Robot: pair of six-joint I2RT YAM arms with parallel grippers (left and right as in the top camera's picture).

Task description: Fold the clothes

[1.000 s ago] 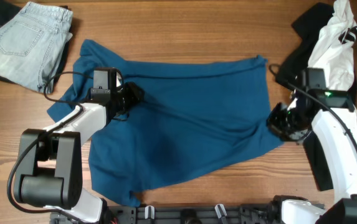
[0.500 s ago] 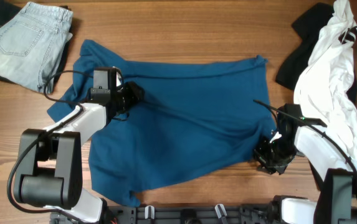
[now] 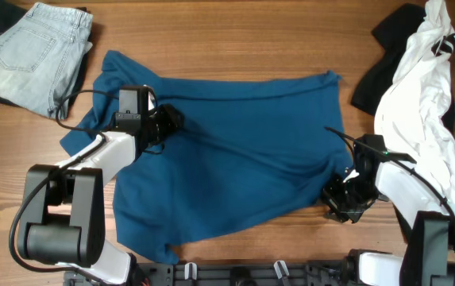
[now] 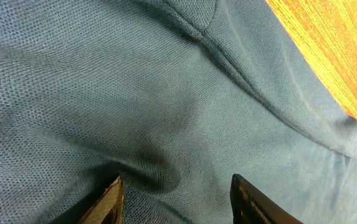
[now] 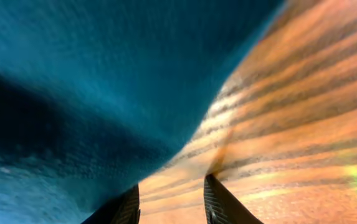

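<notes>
Shirt (image 3: pixel 235 151): unfolded, spread across frame centre. My right end effector (image 3: pixel 343 203): shifted from the shirt's right edge down to its lower-right hem; fingers spread, nothing pinched, grasp pending. My left end effector (image 3: pixel 175 121): unmoved, spread on upper-left fabric. Open tabletop (image 3: pixel 235 40) along top; jeans (image 3: pixel 32 52) upper left, white garment (image 3: pixel 422 87) right.

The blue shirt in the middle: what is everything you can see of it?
The shirt is deep teal, a soft fine-knit fabric, plain and wrinkled. It lies spread open on the wooden table, creased, a short sleeve showing at one side. The left gripper presses open fingers into it beside that sleeve; the right gripper sits at the opposite lower edge, open, wood showing between its fingers.
</notes>
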